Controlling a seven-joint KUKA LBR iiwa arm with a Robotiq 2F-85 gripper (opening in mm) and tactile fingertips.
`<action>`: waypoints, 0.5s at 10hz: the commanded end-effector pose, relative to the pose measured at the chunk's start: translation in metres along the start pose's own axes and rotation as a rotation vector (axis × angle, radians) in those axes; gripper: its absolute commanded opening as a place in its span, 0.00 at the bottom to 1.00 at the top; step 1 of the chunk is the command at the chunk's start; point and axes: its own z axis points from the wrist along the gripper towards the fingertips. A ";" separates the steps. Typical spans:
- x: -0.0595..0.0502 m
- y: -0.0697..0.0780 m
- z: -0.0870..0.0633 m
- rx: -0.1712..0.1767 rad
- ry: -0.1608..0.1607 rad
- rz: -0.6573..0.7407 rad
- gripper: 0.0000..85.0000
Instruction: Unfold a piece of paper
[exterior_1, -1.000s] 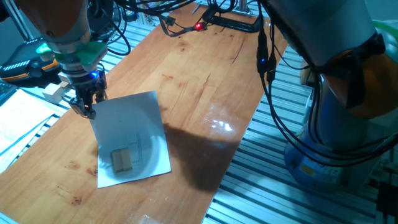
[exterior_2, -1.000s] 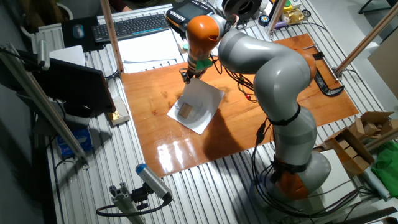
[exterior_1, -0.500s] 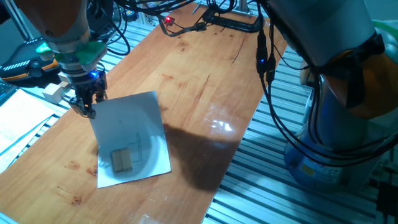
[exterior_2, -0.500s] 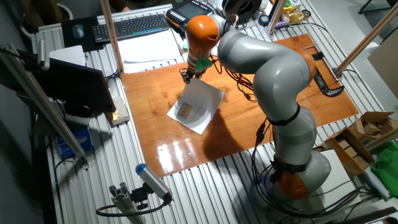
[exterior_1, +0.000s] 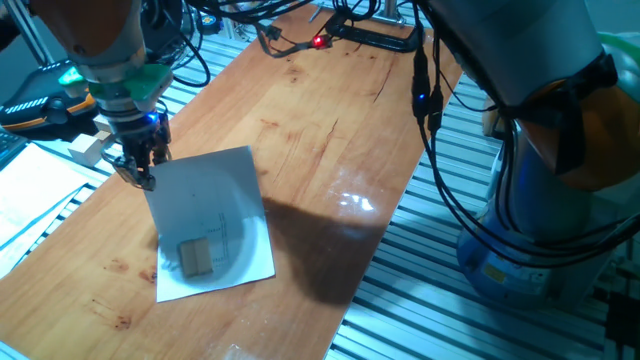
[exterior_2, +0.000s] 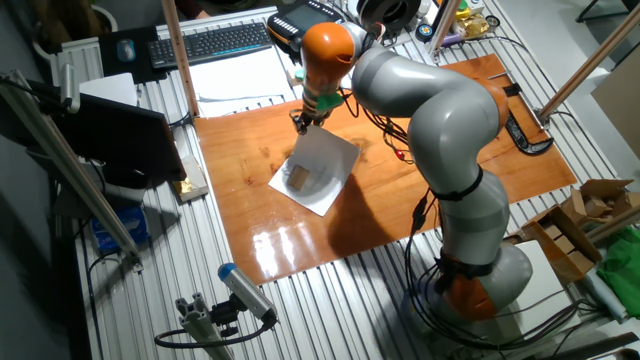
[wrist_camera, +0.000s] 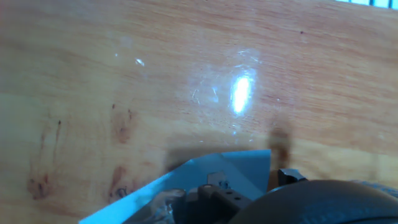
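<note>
The piece of paper (exterior_1: 210, 225) lies near the left end of the wooden surface (exterior_1: 330, 110), its lower portion resting flat and its upper left corner raised off the wood. The exposed face carries faint grey print and a small tan wooden block near the lower edge. In the other fixed view the same sheet (exterior_2: 318, 168) sits toward the keyboard side of the surface (exterior_2: 400, 190), with the tan block (exterior_2: 298, 178) on its near half. My tool (exterior_1: 138, 172) is closing at that raised upper left corner, with the fingers still about half open; in the other fixed view my tool (exterior_2: 305, 120) meets the sheet at its far corner. In the hand view a pale blue-white corner of the sheet (wrist_camera: 230, 171) projects beyond my dark tool body over bare wood, which shows a bright light reflection (wrist_camera: 239, 93). Beyond the surface, a black keyboard (exterior_2: 210, 42) and a white sheet (exterior_2: 240, 72) lie on the ribbed aluminium bench (exterior_2: 150, 300). Black cables (exterior_1: 440, 150) hang over the right edge of the surface, and a small red indicator light (exterior_1: 320, 42) glows at its far end.
</note>
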 end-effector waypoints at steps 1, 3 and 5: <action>0.000 0.000 0.000 -0.008 0.001 -0.024 0.57; -0.001 -0.009 -0.002 -0.017 0.005 -0.023 0.57; -0.003 -0.028 -0.009 -0.008 -0.005 -0.034 0.56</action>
